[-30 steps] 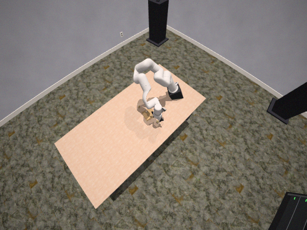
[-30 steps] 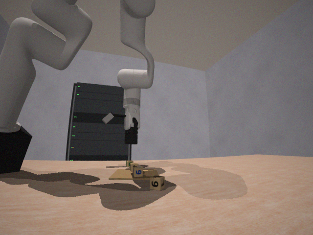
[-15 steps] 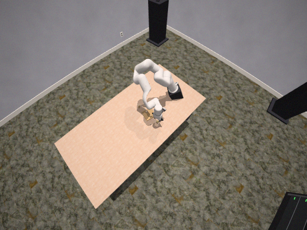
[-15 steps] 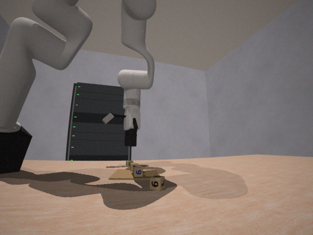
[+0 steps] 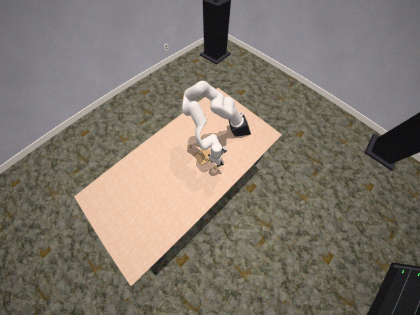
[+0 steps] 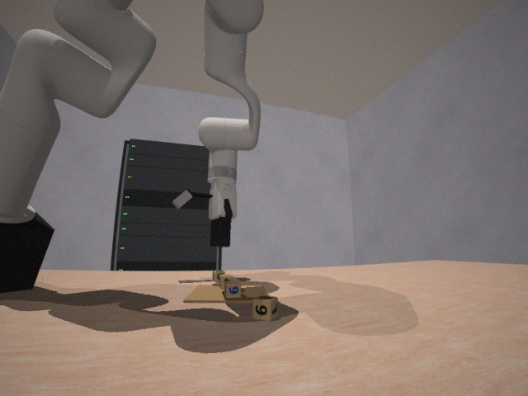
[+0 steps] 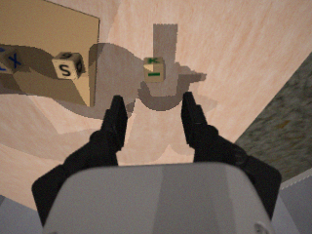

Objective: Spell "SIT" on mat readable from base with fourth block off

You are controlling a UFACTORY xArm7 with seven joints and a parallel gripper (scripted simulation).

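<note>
Showing a black "S", one block (image 7: pixel 68 66) sits on the mat (image 6: pixel 200 294) (image 7: pixel 92 80).

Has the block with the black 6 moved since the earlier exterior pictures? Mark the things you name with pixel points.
No; the block (image 5: pixel 190 146) (image 6: pixel 265 308) sits at the same spot beside the mat (image 5: pixel 203 163) (image 6: pixel 200 294) (image 7: pixel 39 24) in the exterior view.
</note>
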